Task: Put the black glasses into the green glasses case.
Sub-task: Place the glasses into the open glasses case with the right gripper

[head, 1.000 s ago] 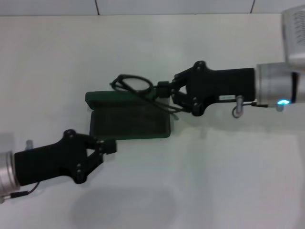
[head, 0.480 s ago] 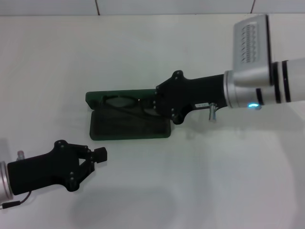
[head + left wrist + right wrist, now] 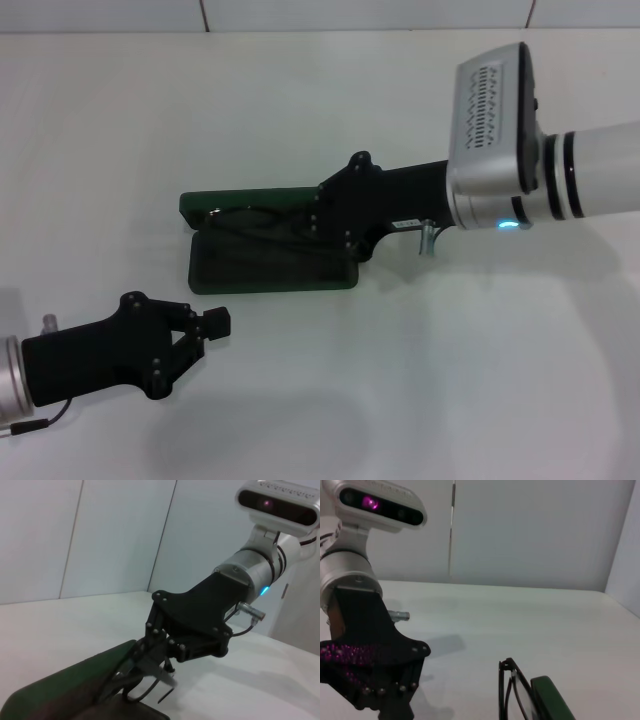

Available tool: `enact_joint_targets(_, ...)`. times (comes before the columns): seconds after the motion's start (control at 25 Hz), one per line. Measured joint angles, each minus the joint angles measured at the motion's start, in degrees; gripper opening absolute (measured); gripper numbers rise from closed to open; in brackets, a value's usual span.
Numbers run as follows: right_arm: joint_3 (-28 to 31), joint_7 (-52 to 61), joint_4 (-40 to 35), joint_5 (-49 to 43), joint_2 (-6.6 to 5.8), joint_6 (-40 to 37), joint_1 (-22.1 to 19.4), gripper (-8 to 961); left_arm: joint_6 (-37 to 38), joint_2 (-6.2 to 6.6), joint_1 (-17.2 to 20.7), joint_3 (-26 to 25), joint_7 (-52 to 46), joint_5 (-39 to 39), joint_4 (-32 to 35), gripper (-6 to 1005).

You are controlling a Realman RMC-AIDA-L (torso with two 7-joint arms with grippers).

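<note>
Nearest the robot, the left gripper [image 3: 213, 324] hangs idle just short of the near edge of the green glasses case [image 3: 270, 262], apart from it, its two fingers closed together with nothing between them. Beyond it the case lies open on the white table [image 3: 420, 380], the dark lined tray towards the robot and the green half on the far side. Over the case's far right part sits the right gripper [image 3: 131, 675], reaching in from the case's right end and lowered onto it; the left wrist view shows its fingers closed around the thin frame of the black glasses [image 3: 250, 217], which lie across the far part of the case, one lens and a temple arm visible just past the gripper on the case's left-hand stretch. The glasses look low in the case but not clearly settled flat, and part of the frame is hidden under the gripper. The risk here, as I judge it, is a release while the frame sits askew: a temple arm could rest on the case's rim, or the opening fingers could catch the wire and drag the glasses back out.
</note>
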Motion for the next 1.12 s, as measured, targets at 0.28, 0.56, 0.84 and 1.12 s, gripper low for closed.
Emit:
enact_joint_targets(0.28,-2.2,0.0,-0.2,1.0,0.00,1.4,0.7,87,0.0,-0.17,0.0,0.0,0.0,0.0,0.2,0)
enact_joint_targets(0.56,-2.5,0.2,-0.2,1.8,0.00,2.6,0.6,90,0.1,-0.18,0.0,0.0,0.0,0.0,0.2,-1)
enact_joint_targets(0.84,-2.9,0.2,-0.2,1.9,0.00,2.7,0.7,94,0.2,-0.27,-0.1,0.0,0.0,0.0,0.2,-1)
enact_joint_targets(1.12,-4.1,0.3,-0.2,2.9,0.00,2.8,1.2,97,0.3,-0.26,-0.1,0.2,0.0,0.3,0.1,0)
